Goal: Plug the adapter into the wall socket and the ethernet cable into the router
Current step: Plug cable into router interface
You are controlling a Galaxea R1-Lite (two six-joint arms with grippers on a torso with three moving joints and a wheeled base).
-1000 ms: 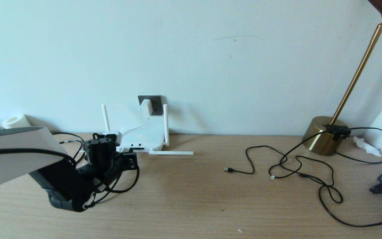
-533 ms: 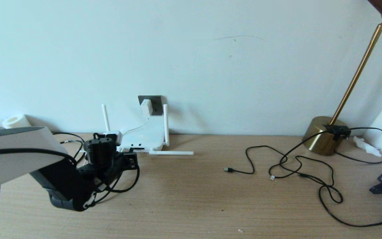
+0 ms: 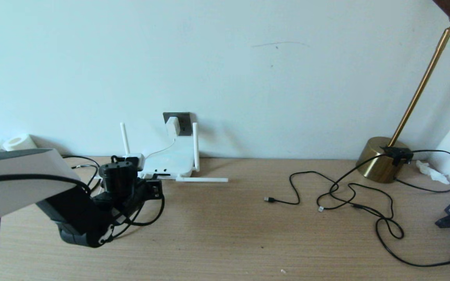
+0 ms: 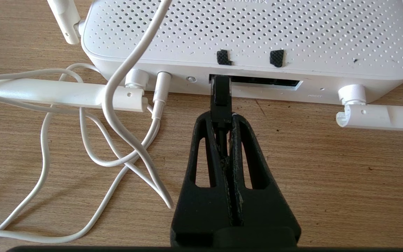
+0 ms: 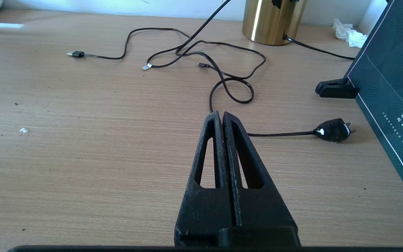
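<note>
My left gripper (image 4: 222, 117) was clamped on the black plug of the ethernet cable (image 4: 221, 94), its two fingers pressed together around the plug's rear end. The plug's front end sat in the left end of the long dark port slot on the router (image 4: 250, 38), right at the router's near face. Whether it was fully seated I could not tell. In the head view my left gripper (image 3: 152, 186) sat just in front of the router (image 3: 168, 162), low over the wooden desk (image 3: 225, 234).

Beside the plug, still on the router's near face, a thin white cord (image 4: 131, 105) entered a round jack and looped across the desk in front of the router. Two of the router's stick antennas lay flat along the desk on either side of my gripper, and two stood upright at the router's far corners.

Behind the router, on the wall, the adapter (image 3: 172, 126) sat pressed into the wall socket (image 3: 183, 121), its cord running down to the router.

My right gripper (image 5: 221, 117) hung with its fingers shut on nothing, well away from the router. Near it lay a tangle of thin black cables (image 5: 201, 56), a black power plug (image 5: 332, 130), the brass base of a lamp (image 5: 273, 21) and a dark green box (image 5: 394, 87)
</note>
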